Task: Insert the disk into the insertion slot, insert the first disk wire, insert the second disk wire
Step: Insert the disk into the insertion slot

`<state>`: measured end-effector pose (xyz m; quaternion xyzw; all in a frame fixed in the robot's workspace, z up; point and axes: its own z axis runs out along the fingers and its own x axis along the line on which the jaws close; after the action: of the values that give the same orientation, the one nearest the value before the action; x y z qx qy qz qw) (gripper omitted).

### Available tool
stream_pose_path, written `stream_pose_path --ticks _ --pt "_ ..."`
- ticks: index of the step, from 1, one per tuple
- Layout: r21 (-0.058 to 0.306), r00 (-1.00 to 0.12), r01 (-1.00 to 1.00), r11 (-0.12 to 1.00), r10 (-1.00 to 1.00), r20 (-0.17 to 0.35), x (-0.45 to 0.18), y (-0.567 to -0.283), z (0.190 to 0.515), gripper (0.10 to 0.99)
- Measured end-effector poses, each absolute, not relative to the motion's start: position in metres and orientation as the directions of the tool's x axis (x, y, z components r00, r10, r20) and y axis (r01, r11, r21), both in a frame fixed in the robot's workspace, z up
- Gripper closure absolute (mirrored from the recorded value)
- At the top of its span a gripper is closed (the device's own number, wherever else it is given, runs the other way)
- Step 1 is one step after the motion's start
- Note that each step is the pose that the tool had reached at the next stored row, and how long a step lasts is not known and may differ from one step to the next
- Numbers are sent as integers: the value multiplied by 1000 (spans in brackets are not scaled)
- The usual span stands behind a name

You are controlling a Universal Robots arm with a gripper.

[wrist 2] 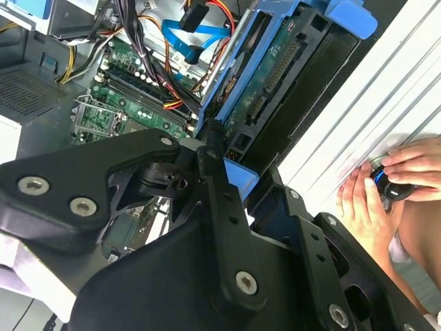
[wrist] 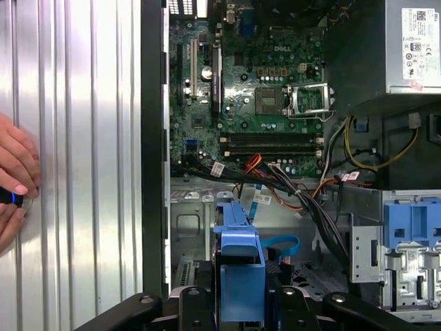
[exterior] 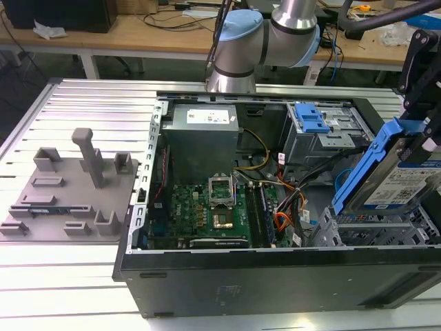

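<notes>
Exterior view, gripper (exterior: 426,140) apparently clamping tilted disk (exterior: 403,183)

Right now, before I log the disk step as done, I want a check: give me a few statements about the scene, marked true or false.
1. The end effector holds the disk tilted, up off the case. True.
2. The disk sits fully inside the insertion slot. False: it is outside the slot, raised above it.
3. A hand is over the ribbed table beside the case. True.
4. A side panel closes the case. False: the case is open, with the motherboard in plain view.
5. The grey fixture plate lies on the exterior view's right of the case. False: it lies on the exterior view's left.
</notes>
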<state>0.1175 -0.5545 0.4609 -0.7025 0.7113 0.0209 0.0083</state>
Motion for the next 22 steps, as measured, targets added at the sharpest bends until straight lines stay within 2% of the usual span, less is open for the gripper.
stream_pose_path --ticks 22 --pt "27 -13 -1000 12 -999 -41 119 -556 439 722"
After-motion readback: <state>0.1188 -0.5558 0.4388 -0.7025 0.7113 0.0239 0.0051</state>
